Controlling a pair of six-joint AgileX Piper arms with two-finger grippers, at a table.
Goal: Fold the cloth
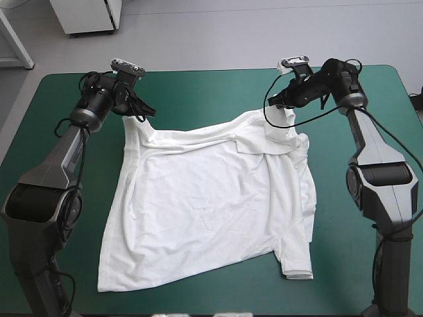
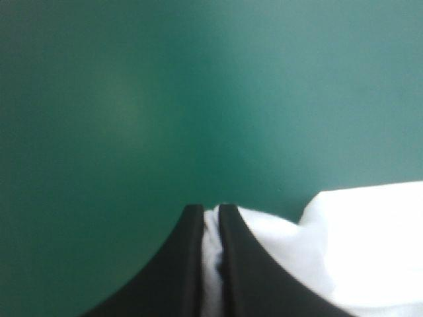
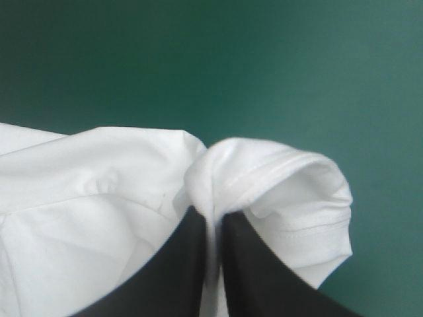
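Toward the near bench (image 1: 330,284) edge the hem of the T-shirt (image 1: 205,211) lies flat and free. At its far corners the left gripper (image 1: 139,116) and right gripper (image 1: 283,104) each clamp fabric, all but closed; expected fold: far to near.

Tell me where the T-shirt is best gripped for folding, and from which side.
The T-shirt by its far edge's two ends, from the far side of the table: it lies spread nearly flat, so that edge could be drawn toward the robot. Both jaws are shut there.
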